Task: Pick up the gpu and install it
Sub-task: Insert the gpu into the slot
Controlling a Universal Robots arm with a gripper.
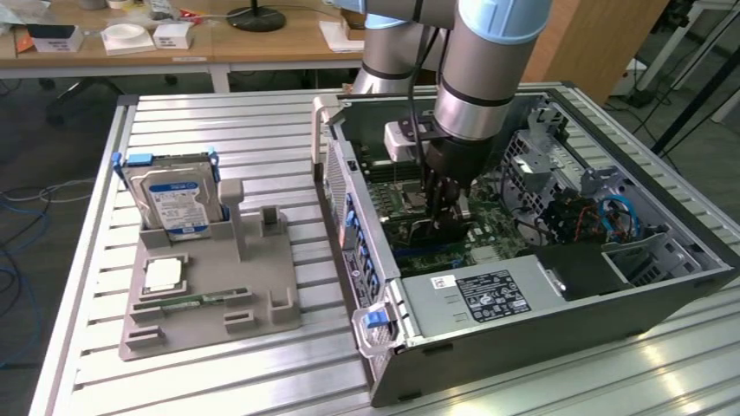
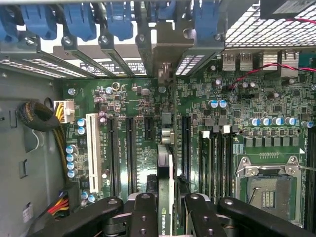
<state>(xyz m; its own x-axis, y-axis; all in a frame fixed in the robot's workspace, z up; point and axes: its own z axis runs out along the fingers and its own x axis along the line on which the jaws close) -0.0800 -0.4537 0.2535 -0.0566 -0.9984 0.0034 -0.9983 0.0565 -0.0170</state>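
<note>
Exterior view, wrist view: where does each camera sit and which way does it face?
Exterior view: off the arm, above the table, looking down into the open computer case; the arm and gripper show.
Wrist view: on the wrist, looking along the gripper onto the motherboard; fingers opening around the gpu edge-on.
Shared: gripper, gpu, motherboard.

arm (image 1: pixel 486 69) cut off by exterior view's top edge. gripper (image 1: pixel 445 217) sunk in computer case (image 1: pixel 555 303), its lower end lost in dark there. wrist view: gpu (image 2: pixel 165 187) edge-on, fingers and the part between them (image 2: pixel 143 212) cut off by picture edge; whether its connector meets motherboard (image 2: pixel 256 98) cannot tell. hard drive (image 1: pixel 173 195) label text too small to read; same for power supply (image 1: pixel 486 295) label.
</note>
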